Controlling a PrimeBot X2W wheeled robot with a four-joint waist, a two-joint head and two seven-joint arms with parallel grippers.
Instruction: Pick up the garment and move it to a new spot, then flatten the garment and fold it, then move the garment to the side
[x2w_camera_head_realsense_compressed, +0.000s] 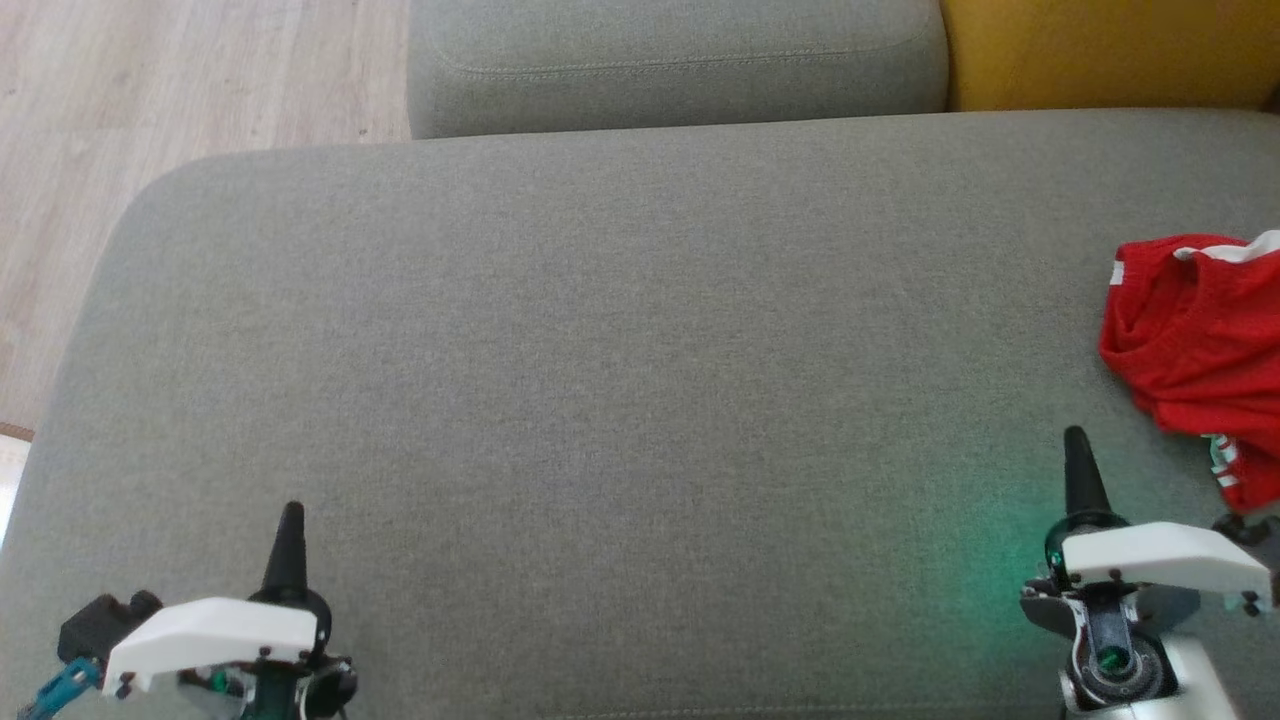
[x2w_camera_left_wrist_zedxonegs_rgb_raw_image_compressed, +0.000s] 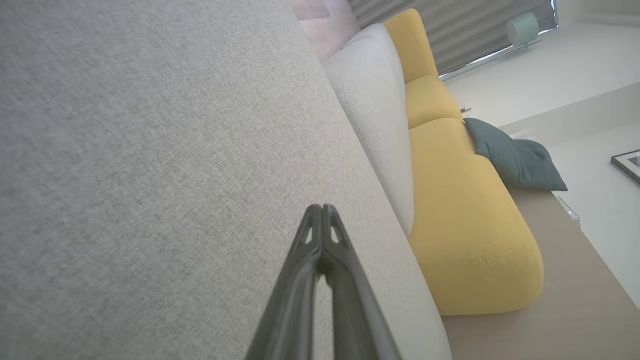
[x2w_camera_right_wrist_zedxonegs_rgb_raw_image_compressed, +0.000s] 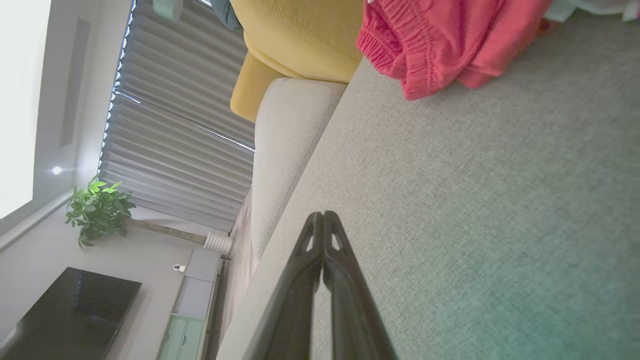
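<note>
Garment (x2w_camera_head_realsense_compressed: 1195, 340): red, crumpled; likely soft, light, drapes. Grip bunched edge nearest right pincer (x2w_camera_head_realsense_compressed: 1076, 445). Both pincers closed, empty; left pincer (x2w_camera_head_realsense_compressed: 290, 520) well apart from garment.

Reads as coarse, matt woven cloth over the cushion (x2w_camera_head_realsense_compressed: 600, 350); soft, creased red fabric in the garment (x2w_camera_head_realsense_compressed: 1190, 340), ribbed at one edge. Pale wood grain on the floor (x2w_camera_head_realsense_compressed: 150, 100).
</note>
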